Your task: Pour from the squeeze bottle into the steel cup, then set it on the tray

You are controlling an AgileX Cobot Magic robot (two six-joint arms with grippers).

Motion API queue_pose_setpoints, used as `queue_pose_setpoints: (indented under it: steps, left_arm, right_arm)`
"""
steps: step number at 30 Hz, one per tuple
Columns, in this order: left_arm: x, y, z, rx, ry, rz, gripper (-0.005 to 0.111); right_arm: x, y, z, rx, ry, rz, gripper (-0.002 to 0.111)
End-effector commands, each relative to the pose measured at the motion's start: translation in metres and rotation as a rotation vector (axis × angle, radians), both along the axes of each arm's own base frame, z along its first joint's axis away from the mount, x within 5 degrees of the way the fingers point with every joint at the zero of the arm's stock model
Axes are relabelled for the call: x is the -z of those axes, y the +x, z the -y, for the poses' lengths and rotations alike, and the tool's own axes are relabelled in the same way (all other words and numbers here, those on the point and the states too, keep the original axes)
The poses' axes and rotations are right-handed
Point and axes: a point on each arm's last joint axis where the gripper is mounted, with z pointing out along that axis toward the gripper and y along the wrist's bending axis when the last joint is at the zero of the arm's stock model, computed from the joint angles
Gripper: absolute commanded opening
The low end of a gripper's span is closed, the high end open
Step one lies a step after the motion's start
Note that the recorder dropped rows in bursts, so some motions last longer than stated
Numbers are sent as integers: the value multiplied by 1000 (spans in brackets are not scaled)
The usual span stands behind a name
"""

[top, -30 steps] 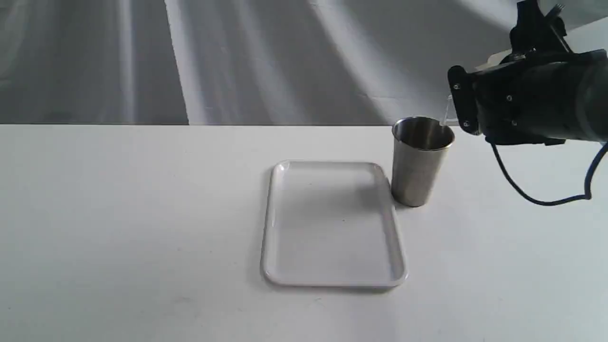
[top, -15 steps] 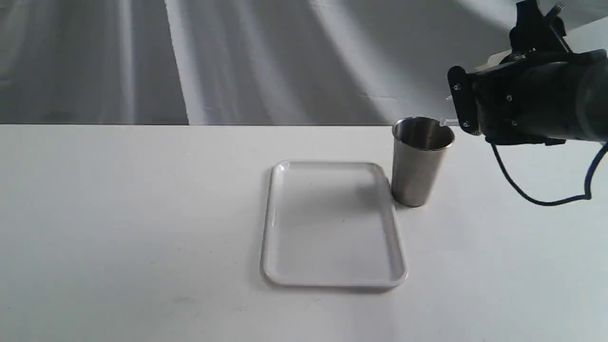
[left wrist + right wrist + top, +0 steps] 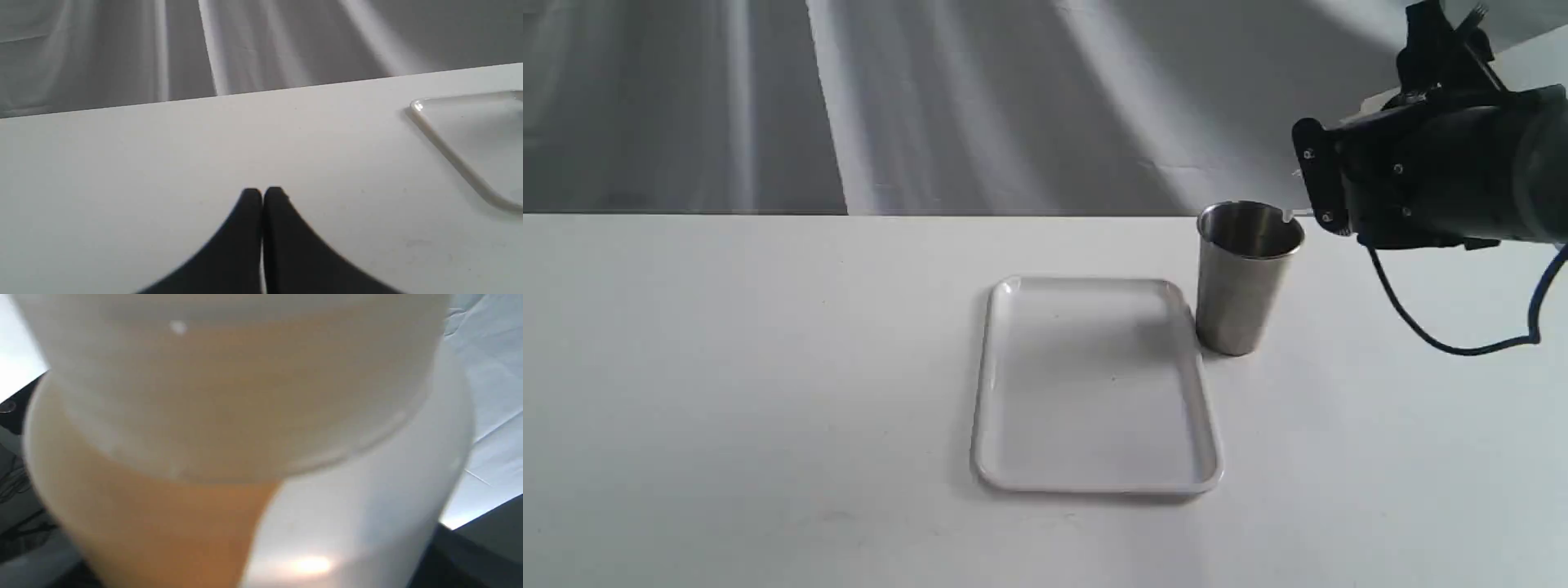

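Note:
The squeeze bottle (image 3: 245,416) fills the right wrist view, translucent, tipped over, with amber liquid pooled to one side. In the exterior view only its nozzle tip (image 3: 1289,215) pokes out from behind my right arm (image 3: 1421,188), just over the near-right rim of the steel cup (image 3: 1241,286). My right gripper holds the bottle; its fingers are hidden. The cup stands upright on the table, touching or nearly touching the tray (image 3: 1094,483) at the tray's far right corner. My left gripper (image 3: 262,192) is shut and empty, low over bare table left of the tray (image 3: 449,152).
A black cable (image 3: 1445,343) loops down from the right arm toward the table right of the cup. A grey draped cloth (image 3: 1013,106) hangs behind the table's far edge.
The bottle has tipped a little further; its nozzle was already at the cup's rim and has barely moved. Cup, tray and left gripper have not moved.

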Motion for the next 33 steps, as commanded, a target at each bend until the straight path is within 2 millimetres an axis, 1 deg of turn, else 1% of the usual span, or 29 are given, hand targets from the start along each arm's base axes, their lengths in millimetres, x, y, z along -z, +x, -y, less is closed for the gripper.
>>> queue_pose_setpoints:
  steps: [1, 20, 30, 33]
  left_arm:
    - [1, 0, 0, 5, -6, 5, 0]
    - [1, 0, 0, 6, -3, 5, 0]
    - [1, 0, 0, 5, -4, 5, 0]
    - [1, 0, 0, 5, -4, 5, 0]
  right_arm:
    - [-11, -2, -1, -11, -49, 15, 0]
    - [-11, -2, -1, -8, -37, 28, 0]
    - [-11, -2, -1, 32, 115, 187, 0]
    - [-9, -3, 0, 57, 168, 210, 0]
